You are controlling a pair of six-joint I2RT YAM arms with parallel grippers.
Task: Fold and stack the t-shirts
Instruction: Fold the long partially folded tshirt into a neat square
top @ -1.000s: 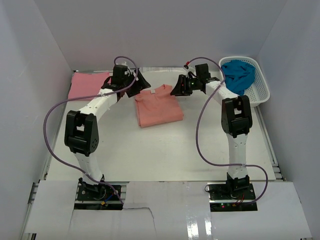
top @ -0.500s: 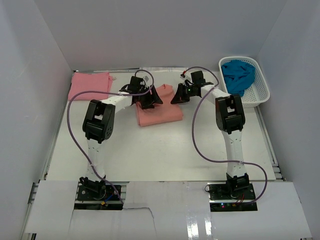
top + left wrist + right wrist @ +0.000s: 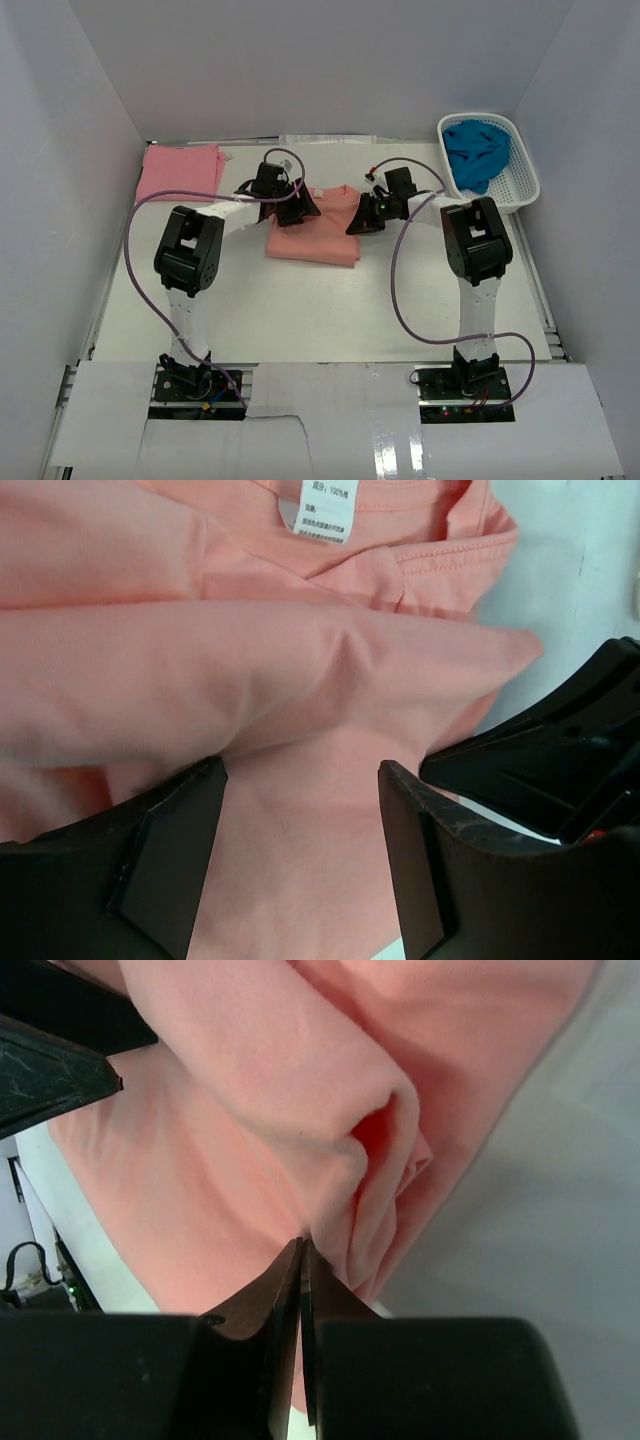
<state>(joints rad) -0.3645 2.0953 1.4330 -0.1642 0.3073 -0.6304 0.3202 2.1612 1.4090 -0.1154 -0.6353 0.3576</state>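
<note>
The salmon-orange t-shirt (image 3: 312,238) lies partly folded mid-table, its white neck label (image 3: 328,510) facing up. My left gripper (image 3: 301,204) hangs open over the shirt's back left part, and its fingers (image 3: 170,855) straddle flat cloth just in front of a raised fold. My right gripper (image 3: 361,219) is at the shirt's right edge, shut, with its tips (image 3: 302,1247) pinched into a bunched fold of the salmon cloth (image 3: 300,1080). A lighter pink t-shirt (image 3: 180,170) lies folded at the back left. The teal-blue t-shirt (image 3: 475,150) is crumpled in the basket.
A white lattice basket (image 3: 522,185) stands at the back right corner. White walls close in the table on three sides. Purple cables loop from both arms over the table's near half.
Both grippers have come in over the salmon shirt. The right gripper has shut on its right edge. The shirt has shifted toward me and bunched up.
</note>
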